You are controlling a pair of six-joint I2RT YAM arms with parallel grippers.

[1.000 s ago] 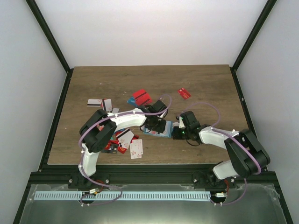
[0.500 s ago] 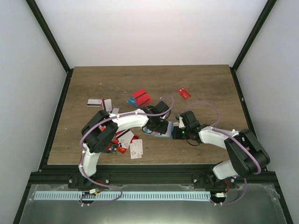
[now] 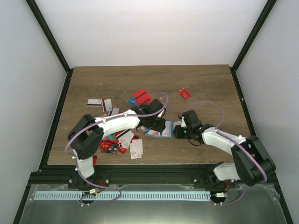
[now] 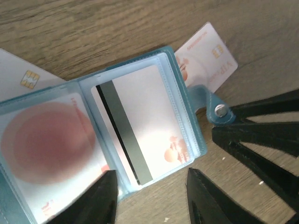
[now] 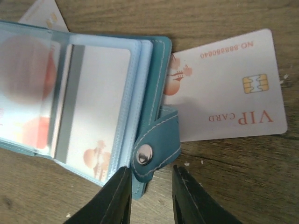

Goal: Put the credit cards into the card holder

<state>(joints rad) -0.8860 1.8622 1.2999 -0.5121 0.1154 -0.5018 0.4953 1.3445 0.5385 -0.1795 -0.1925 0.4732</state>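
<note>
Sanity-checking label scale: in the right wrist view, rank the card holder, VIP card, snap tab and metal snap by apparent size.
1. card holder, though cropped
2. VIP card, partly hidden by it
3. snap tab
4. metal snap

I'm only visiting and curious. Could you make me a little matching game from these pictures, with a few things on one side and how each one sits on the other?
Things:
1. card holder
2. VIP card
3. black-striped card
4. snap tab

States:
A. sits inside a clear pocket
B. carries a round metal stud
C. lies spread open
D. partly tucked beneath the holder

Pairs: 1-C; 2-D; 3-A; 4-B
</note>
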